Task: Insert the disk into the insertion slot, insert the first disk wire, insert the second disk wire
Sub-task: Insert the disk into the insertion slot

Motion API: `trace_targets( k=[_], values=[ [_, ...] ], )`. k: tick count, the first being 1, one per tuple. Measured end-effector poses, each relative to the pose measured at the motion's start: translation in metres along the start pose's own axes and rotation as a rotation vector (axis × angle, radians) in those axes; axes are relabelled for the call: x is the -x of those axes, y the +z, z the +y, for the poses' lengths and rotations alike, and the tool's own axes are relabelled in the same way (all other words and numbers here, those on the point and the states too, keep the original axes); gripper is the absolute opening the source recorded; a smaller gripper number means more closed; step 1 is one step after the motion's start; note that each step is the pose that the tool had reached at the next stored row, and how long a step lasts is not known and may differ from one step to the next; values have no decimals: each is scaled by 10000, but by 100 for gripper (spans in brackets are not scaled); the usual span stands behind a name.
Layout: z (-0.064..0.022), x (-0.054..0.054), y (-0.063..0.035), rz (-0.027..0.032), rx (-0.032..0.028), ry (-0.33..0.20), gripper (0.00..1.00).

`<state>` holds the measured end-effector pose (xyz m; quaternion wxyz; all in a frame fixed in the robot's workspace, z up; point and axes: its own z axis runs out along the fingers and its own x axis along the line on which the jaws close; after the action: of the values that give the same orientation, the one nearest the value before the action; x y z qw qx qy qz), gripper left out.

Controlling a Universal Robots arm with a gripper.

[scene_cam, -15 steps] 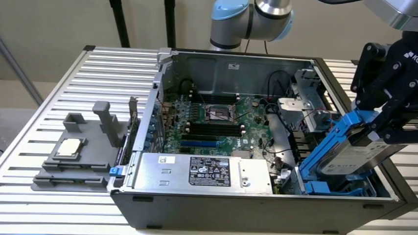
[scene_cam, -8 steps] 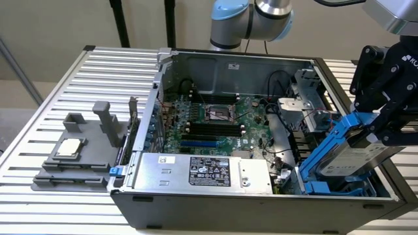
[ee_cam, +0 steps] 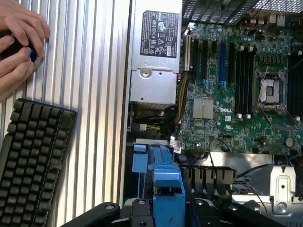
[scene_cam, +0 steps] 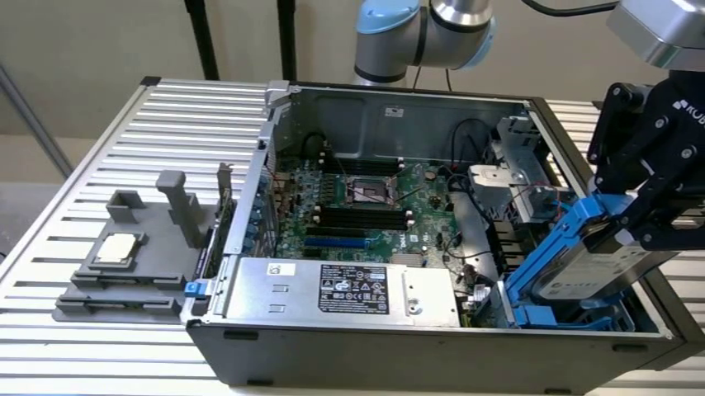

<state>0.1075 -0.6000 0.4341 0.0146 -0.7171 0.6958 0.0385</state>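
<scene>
Over on the exterior view's right, hand clamped on the disk, disk tilted, low end at the insertion slot — slot mostly hidden behind it, hand cut off by the frame edge

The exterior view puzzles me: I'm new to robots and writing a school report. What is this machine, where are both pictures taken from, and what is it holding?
It is a robot arm working over an open computer case on a ribbed metal table. The exterior view comes from a camera off the arm; the wrist view from one on its wrist. Its hand grips the disk, a blue-framed drive, tilted above the insertion slot. Beside the case lie a grey fixture and a keyboard; a person's hands are over the table.
</scene>
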Motion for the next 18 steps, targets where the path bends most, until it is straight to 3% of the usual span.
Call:
trace_targets(
  k=[18],
  values=[
    [-5, 25, 134, 2, -37, -10, 32]
  ],
)
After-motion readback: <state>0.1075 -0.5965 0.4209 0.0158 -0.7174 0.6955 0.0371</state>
